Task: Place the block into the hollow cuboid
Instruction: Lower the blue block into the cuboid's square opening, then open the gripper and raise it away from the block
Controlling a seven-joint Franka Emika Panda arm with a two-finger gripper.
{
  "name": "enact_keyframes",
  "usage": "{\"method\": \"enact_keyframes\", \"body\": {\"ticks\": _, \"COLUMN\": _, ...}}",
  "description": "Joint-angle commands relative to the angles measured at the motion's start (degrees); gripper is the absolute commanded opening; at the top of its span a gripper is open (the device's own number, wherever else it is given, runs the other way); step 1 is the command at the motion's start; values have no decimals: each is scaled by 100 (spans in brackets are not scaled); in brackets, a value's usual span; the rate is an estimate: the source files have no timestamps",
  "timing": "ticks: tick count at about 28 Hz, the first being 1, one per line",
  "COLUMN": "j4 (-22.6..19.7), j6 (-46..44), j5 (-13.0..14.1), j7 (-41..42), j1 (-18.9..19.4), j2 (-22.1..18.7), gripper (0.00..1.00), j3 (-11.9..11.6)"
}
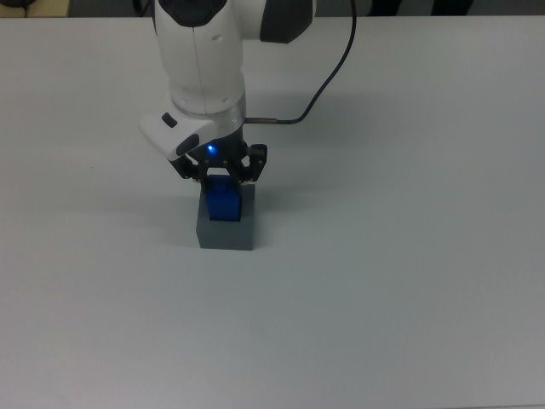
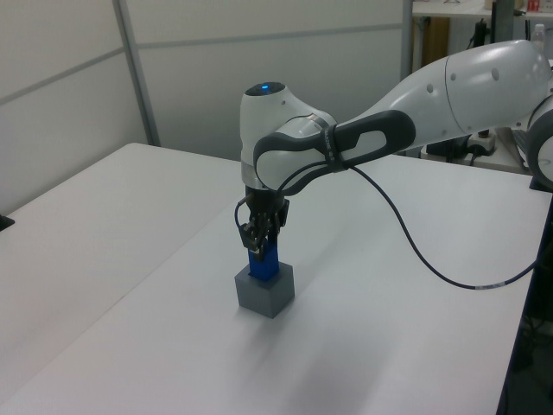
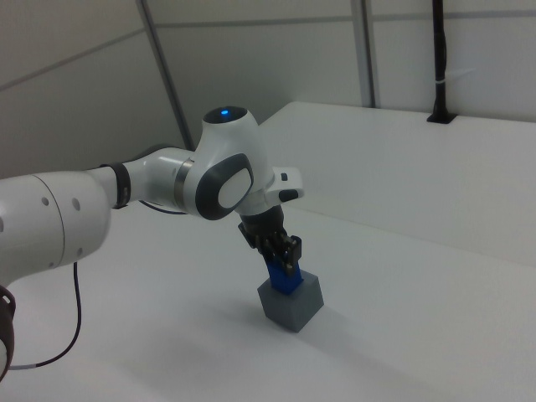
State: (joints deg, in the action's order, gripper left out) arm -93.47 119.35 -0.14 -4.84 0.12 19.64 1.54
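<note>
One block is sitting partway down in the hollow cuboid, left of center in the top view, its upper part sticking out above the rim. Its long axis is reading vertical in the left view and right view, standing upright. Gripper is pointing down over it, fingers closing on the block's upper sides. Cuboid is resting flat on the white table, edges roughly square to the top view's frame. No labels or writing are showing on either part.
</note>
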Motion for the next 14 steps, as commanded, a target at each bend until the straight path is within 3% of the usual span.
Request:
{"method": "enact_keyframes", "body": {"ticks": 1, "j4": -127, "j6": -228, "j5": -91, "j7": -60, "j1": 6, "j2": -188, "gripper": 26, "j3": -39}}
{"method": "enact_keyframes", "body": {"ticks": 2, "j4": -136, "j6": -228, "j5": -100, "j7": -60, "j1": 6, "j2": -188, "gripper": 35, "j3": -39}}
{"method": "enact_keyframes", "body": {"ticks": 3, "j4": -127, "j6": -228, "j5": -117, "j7": -69, "j1": 6, "j2": -188, "gripper": 52, "j3": -39}}
{"method": "enact_keyframes", "body": {"ticks": 5, "j4": -118, "j6": -228, "j5": -135, "j7": -122, "j1": 6, "j2": -188, "gripper": 100, "j3": -48}}
{"method": "enact_keyframes", "body": {"ticks": 14, "j4": -285, "j6": -403, "j5": -197, "j7": -131, "j1": 6, "j2": -662, "gripper": 100, "j3": -31}}
